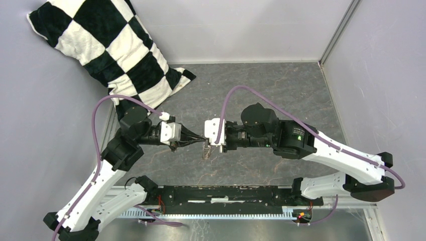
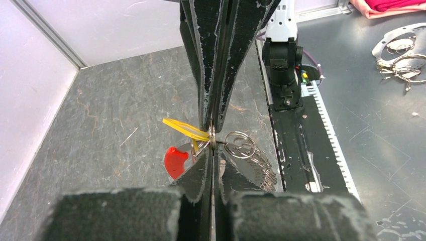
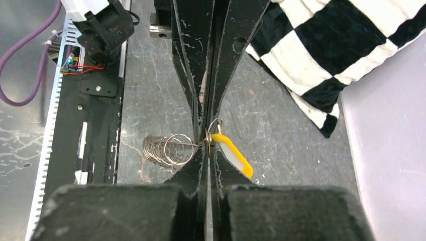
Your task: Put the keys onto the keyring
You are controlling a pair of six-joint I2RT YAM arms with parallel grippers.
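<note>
My two grippers meet tip to tip above the middle of the grey table. The left gripper is shut on the thin silvery keyring. The ring's red part shows just left of the left gripper's fingers. The right gripper is shut at the head of the small yellow key, right against the ring. A bunch of several silvery rings hangs from the same spot. The contact point itself is hidden between the pads.
A black-and-white checked cushion leans in the far left corner. Grey walls close in the table on three sides. A black rail runs along the near edge. More metal rings lie beyond the rail.
</note>
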